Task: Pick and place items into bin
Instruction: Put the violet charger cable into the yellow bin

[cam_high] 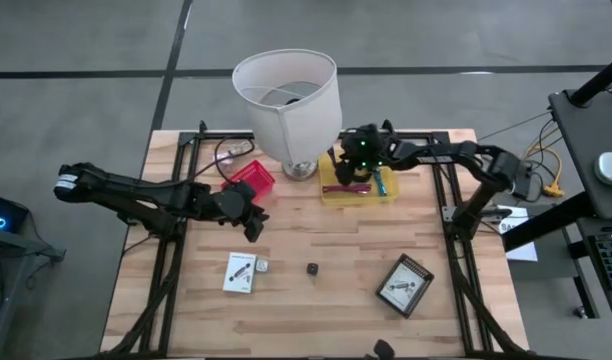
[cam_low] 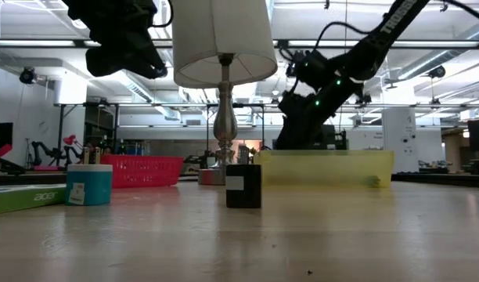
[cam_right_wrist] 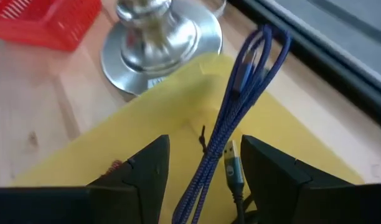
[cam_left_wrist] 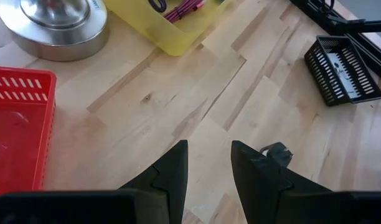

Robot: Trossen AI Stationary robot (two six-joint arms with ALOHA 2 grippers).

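The yellow bin sits right of the lamp base and holds a bundled purple cable and a teal pen. My right gripper hovers over the bin, open. In the right wrist view a folded blue-purple braided cable with a USB plug runs between the fingers of my right gripper, above the bin floor. My left gripper is open and raised over bare wood beside the red basket. A white packet and a black cube lie flat on the table. My right gripper: the cable passes lengthwise through the gap between the fingers, and the fingertips stand apart from it on both sides. Farther back the gripper's own body hides the cable, so I cannot tell whether it touches it there.
The white lamp stands on its metal base close to the bin's left end. A black mesh box lies near the table's right front. A small light object sits beside the packet. Bare wood spreads below my left gripper.
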